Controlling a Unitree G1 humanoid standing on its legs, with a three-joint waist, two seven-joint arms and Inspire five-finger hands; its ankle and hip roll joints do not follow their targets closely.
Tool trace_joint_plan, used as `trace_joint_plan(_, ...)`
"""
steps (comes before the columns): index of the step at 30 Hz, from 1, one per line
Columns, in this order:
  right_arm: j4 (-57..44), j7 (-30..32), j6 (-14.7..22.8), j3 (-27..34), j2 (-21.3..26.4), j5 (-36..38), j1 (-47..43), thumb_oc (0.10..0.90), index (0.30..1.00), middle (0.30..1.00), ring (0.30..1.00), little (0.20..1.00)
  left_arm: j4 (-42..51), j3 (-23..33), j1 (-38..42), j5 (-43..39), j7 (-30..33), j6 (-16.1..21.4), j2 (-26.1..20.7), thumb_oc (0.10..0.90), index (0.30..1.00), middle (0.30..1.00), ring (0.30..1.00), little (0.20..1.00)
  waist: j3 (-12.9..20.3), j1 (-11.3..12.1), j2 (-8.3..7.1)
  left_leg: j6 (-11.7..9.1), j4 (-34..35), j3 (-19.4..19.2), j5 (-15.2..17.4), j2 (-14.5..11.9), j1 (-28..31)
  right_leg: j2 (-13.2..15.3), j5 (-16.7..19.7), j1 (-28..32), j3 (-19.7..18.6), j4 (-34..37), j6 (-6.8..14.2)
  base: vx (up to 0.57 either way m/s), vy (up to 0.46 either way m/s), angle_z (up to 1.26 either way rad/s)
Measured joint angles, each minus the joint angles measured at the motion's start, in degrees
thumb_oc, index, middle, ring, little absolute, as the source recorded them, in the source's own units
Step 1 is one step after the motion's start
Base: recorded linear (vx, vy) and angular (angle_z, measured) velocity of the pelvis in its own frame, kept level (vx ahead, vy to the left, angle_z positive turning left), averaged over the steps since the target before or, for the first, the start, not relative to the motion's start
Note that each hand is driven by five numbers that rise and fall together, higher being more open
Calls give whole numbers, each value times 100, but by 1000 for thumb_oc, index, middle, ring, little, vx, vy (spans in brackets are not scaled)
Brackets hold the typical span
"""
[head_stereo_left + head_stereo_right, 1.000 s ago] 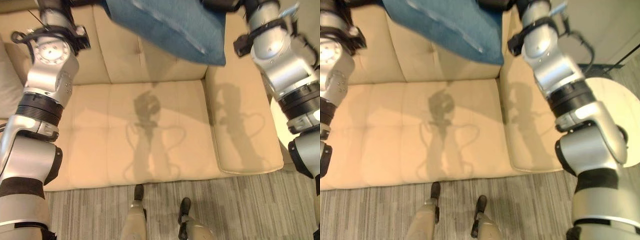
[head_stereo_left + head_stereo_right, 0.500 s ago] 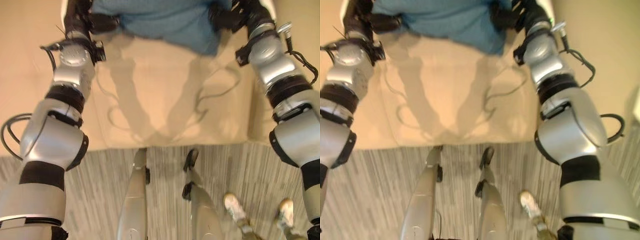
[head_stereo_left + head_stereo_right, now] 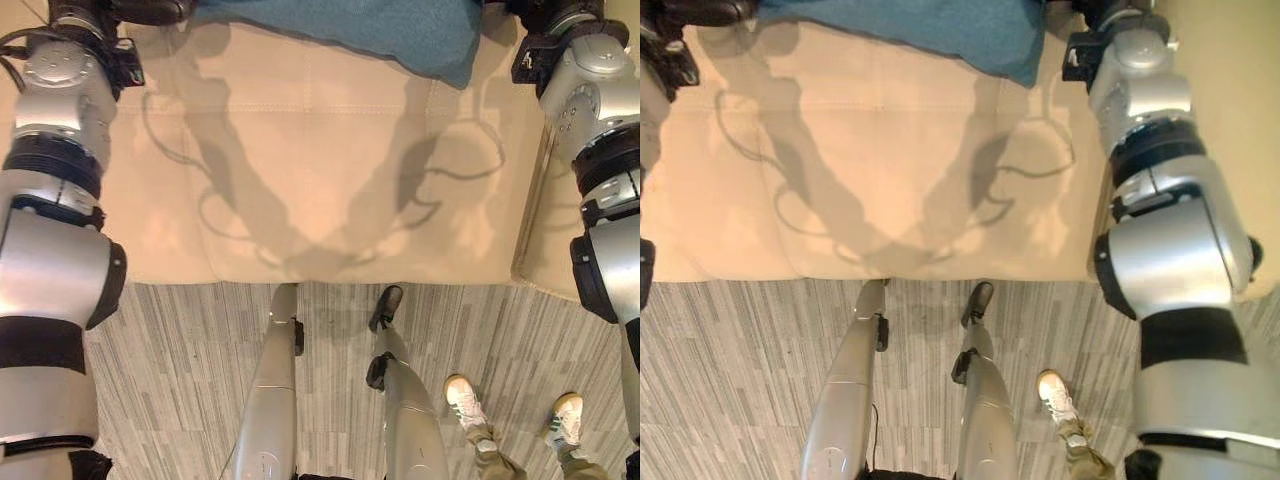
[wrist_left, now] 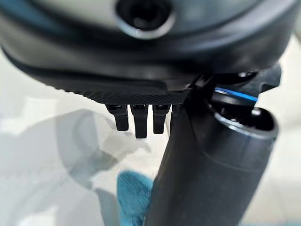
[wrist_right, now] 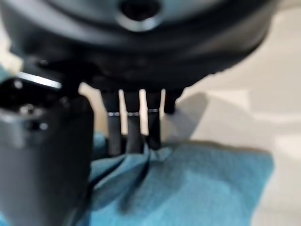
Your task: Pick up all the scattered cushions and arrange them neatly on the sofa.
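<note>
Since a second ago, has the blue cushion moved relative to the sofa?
Yes. The whole view has shifted; the blue cushion was held above the sofa and is now over its seat.

No text, label, number or sign can be read anywhere in these views.
</note>
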State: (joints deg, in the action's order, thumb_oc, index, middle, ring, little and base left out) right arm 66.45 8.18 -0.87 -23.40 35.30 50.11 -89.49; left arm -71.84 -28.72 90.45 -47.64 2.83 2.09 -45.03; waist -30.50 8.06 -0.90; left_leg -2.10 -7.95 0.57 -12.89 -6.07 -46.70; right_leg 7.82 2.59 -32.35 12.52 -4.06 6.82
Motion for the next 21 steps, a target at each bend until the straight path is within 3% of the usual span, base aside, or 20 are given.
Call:
trace_joint_plan(3,-309,232,332,512,-326,516,538,800,900,900,900,900,228,85,-248,-192,33,6,-223,800,900,900,900,900,-1,8,5,0,1,-10,0,-1,72,6,0,63,-9,2,-1,-1,50,-7)
trace_joint_plan(4,-525,396,484,825,-534,636,784,800,900,900,900,900,344,384,-494,-234,145,21,-308,800,900,900,900,900,-7,1,14,0,49,-26,0,-3,182,11,6,130,-26,-3,-6,-10,56,-7)
trace_joint_plan(6,-648,583,594,910,-721,728,1038,800,900,900,900,900,266,533,-681,-240,317,30,-400,800,900,900,900,900,-7,-20,15,-1,77,-38,1,7,323,34,6,246,-35,-7,-5,-20,49,-7)
trace_joint_plan(7,-1128,809,824,953,-856,681,1632,800,900,900,900,900,152,940,-1333,-183,616,37,-1072,800,900,900,900,900,0,-31,28,-13,227,-73,11,1,588,50,-10,346,-77,-151,10,-37,49,-7)
trace_joint_plan(9,-1294,866,879,1154,-861,612,1860,800,900,900,900,900,150,1072,-1546,-122,677,45,-1232,800,900,900,900,900,1,-19,32,-23,221,-119,17,21,610,87,-19,322,-105,-246,22,-35,43,-3)
trace_joint_plan(11,-2016,889,1051,1563,-900,462,2609,800,900,900,900,900,477,1535,-2309,141,649,143,-1253,800,900,900,900,900,1,33,33,-35,230,-176,28,118,724,209,-79,328,-183,-394,67,0,0,0)
trace_joint_plan(14,-2149,1079,1173,2152,-909,453,2987,800,900,900,900,900,487,2128,-2854,228,680,151,-1247,800,900,900,900,900,2,21,33,-47,227,-184,39,179,748,275,-75,371,-183,-385,69,25,13,3)
trace_joint_plan(16,-2599,1244,1304,2563,-869,-20,3504,800,900,900,900,900,684,2736,-3607,378,681,184,-1209,800,900,900,900,900,1,15,33,-22,223,-260,46,204,840,313,-55,454,-198,-378,79,44,34,-2)
trace_joint_plan(19,-2699,1503,1321,2615,-692,-784,3965,800,900,900,900,900,421,3106,-4297,684,801,151,-1037,800,900,900,900,900,4,-50,28,49,222,-321,109,206,1171,337,-61,746,-222,-361,82,32,45,-9)
trace_joint_plan(21,-3094,1595,1296,2620,-467,-1454,4291,800,900,900,900,900,515,3655,-4859,725,826,171,-887,800,900,900,900,900,13,-83,34,6,94,-357,198,170,1249,310,-73,825,-303,-381,89,39,39,-18)
